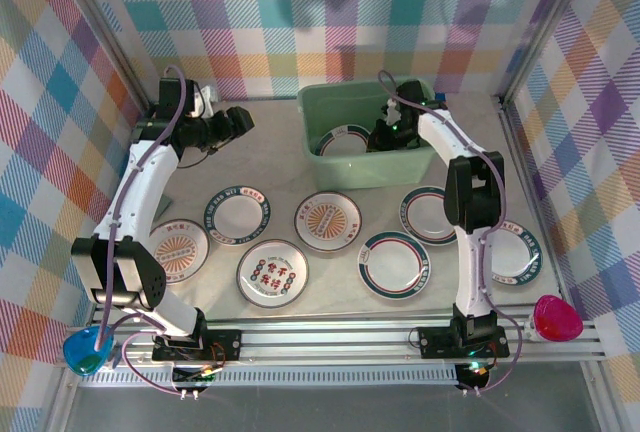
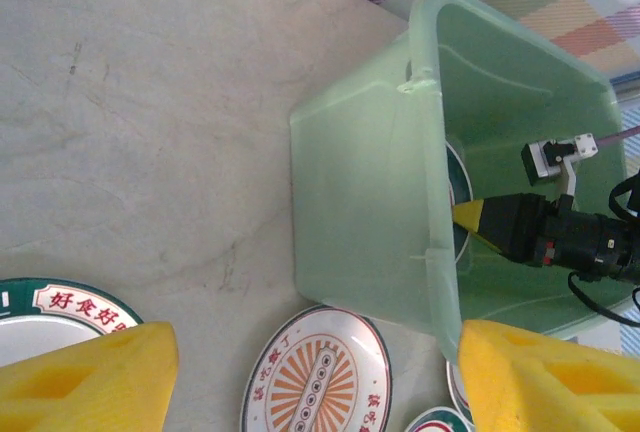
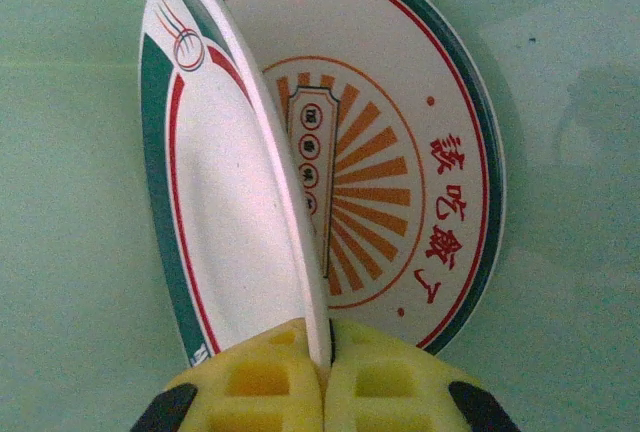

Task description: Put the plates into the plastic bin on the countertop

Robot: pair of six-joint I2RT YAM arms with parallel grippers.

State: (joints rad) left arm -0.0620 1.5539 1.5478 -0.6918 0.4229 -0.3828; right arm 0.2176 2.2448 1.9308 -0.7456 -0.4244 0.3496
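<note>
At about 10 o'clock on the countertop [image 1: 270, 157], the left gripper [image 1: 238, 120] hangs with its yellow pads [image 2: 90, 377] spread wide and nothing between them. Nearer to the arm bases, seven plates [image 1: 272, 272] lie flat in a band from 8 to 4 o'clock. At 12 o'clock stands the plastic bin [image 1: 370, 170]. Inside it the right gripper [image 3: 328, 367] is clenched on the rim of a green-banded plate [image 3: 225, 202], which stands on edge over a sunburst plate [image 3: 410, 152] lying flat on the bin floor. I judge the plates to be stiff, rather light and glossy, so they are probably slippery and may chip if dropped. The rim looks the only good place for a pinch, and a flat plate likely needs its edge lifted first. The upright plate hides the left part of the sunburst plate, and I cannot tell whether the two touch. In the top view the right arm covers the grip and part of the 4 o'clock plate [image 1: 520, 252].
</note>
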